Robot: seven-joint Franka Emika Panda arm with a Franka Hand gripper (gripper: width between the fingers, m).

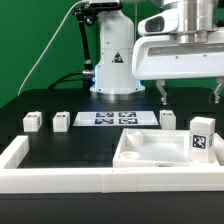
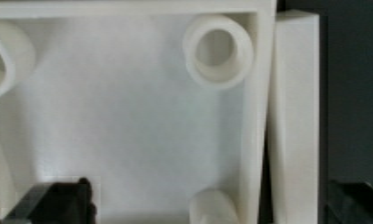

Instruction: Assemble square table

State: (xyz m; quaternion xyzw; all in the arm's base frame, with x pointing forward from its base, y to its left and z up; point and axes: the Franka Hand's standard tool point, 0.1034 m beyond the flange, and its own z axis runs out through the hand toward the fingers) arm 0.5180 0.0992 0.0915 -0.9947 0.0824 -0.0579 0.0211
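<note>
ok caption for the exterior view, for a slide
open claw hovers above the square tabletop, loose legs flanking the marker board

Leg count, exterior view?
4. Two legs on the exterior view's left of the marker board, one right of it, one at the tabletop's right end. None seems hidden.

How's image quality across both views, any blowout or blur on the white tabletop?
Exterior view: even light, marker board tags distinct, tabletop bright but edges hold. Wrist view: soft focus, tabletop an even dull grey, sockets shown clearly as raised rings.
</note>
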